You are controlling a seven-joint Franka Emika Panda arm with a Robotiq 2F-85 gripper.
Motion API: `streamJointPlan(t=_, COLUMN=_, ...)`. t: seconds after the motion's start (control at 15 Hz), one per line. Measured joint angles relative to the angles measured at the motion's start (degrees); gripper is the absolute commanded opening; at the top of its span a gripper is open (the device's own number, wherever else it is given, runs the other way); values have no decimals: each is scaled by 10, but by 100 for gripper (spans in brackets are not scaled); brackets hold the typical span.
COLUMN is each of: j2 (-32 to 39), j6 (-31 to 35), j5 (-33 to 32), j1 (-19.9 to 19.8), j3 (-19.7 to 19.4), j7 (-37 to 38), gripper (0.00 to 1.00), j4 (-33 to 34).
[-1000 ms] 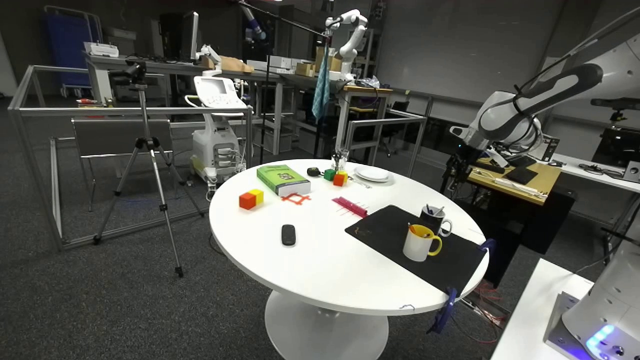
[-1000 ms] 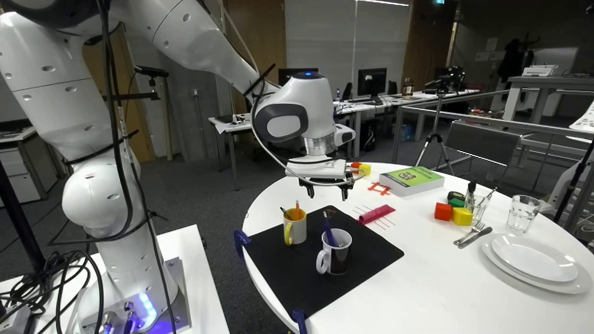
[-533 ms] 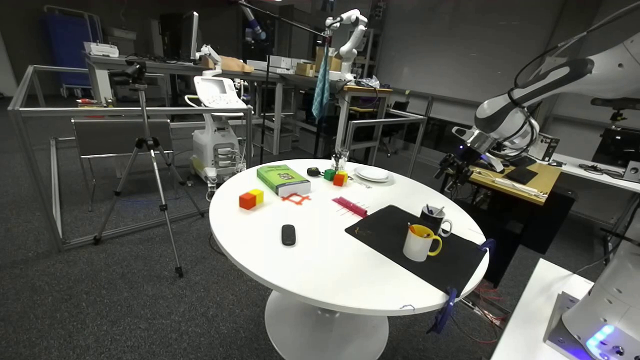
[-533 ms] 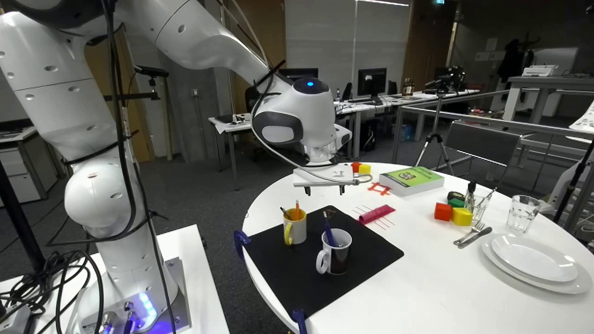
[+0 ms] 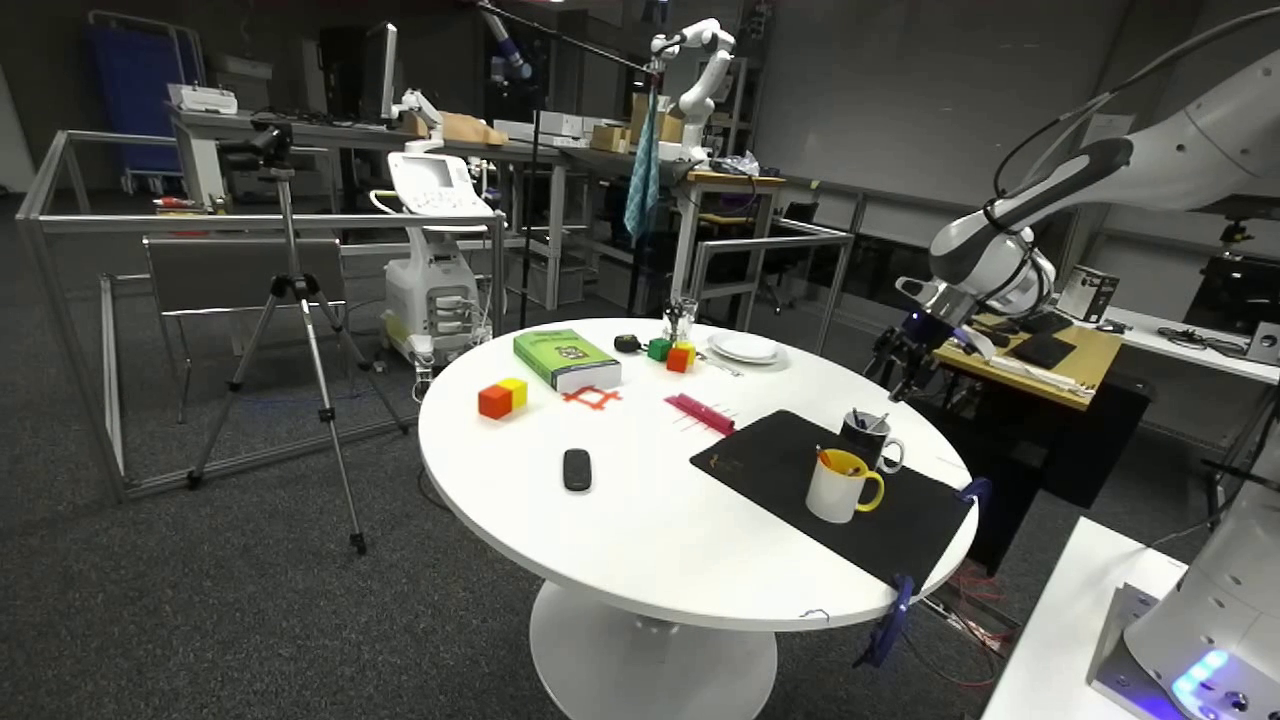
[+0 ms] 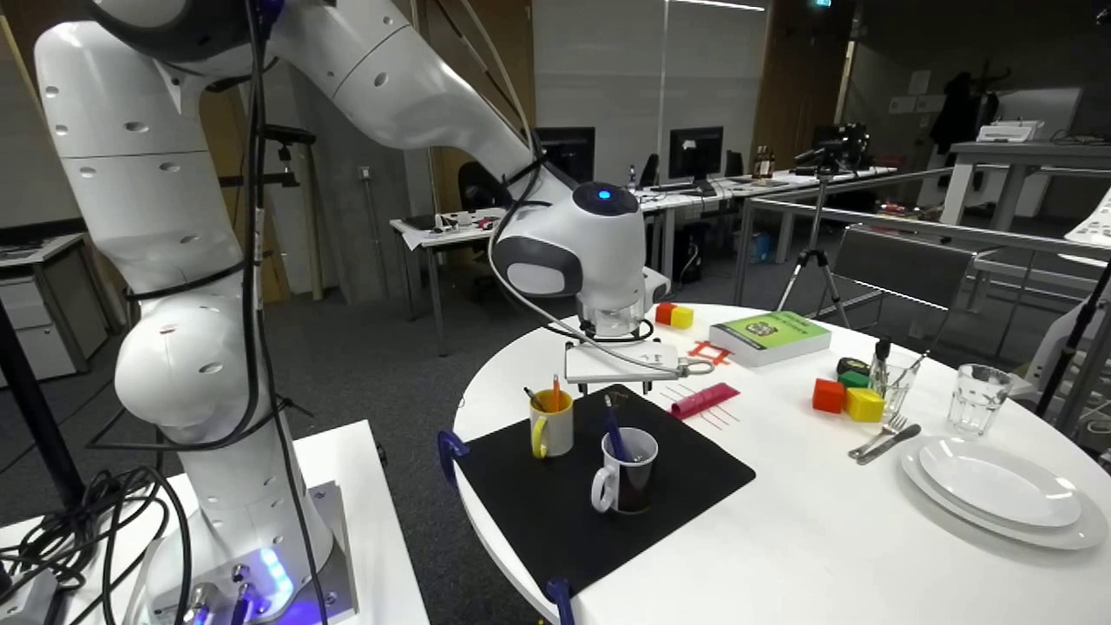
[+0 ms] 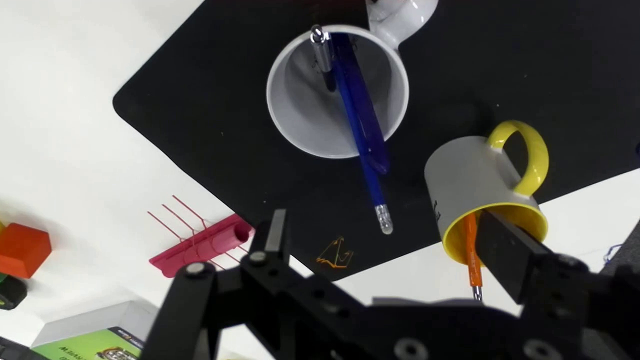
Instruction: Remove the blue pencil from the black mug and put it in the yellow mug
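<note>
The pincer (image 7: 385,227) hangs above the smooth white desk (image 6: 833,555), its jaws spread wide and gripping nothing. Below it, the slim blue pencil (image 7: 362,145) leans in the black mug (image 6: 635,486), dark-sided with a glossy white handle and white inside; the pencil's silvery end shows between the jaws in the wrist view. One jaw there hides part of the yellow mug (image 7: 472,182), white-bodied, with yellow lining and loop handle. Both mugs stand on a flat mat (image 6: 555,521) below the pincer.

Wrist vw, upper ctr: can't see btm of blue pencil (image 7: 369,172) inside black mug (image 7: 305,115), nor handle (image 7: 406,19) past top edge.
</note>
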Motion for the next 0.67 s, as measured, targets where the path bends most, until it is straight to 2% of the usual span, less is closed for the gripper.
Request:
streamJointPlan(t=0.2, j2=28, j6=0, j5=25, j1=-12, j3=20, j7=-10, gripper=100, j4=19)
streamJointPlan(t=0.67, j2=83, j6=0, j5=27, j1=-40, j3=61, j7=-10, gripper=100, j4=52)
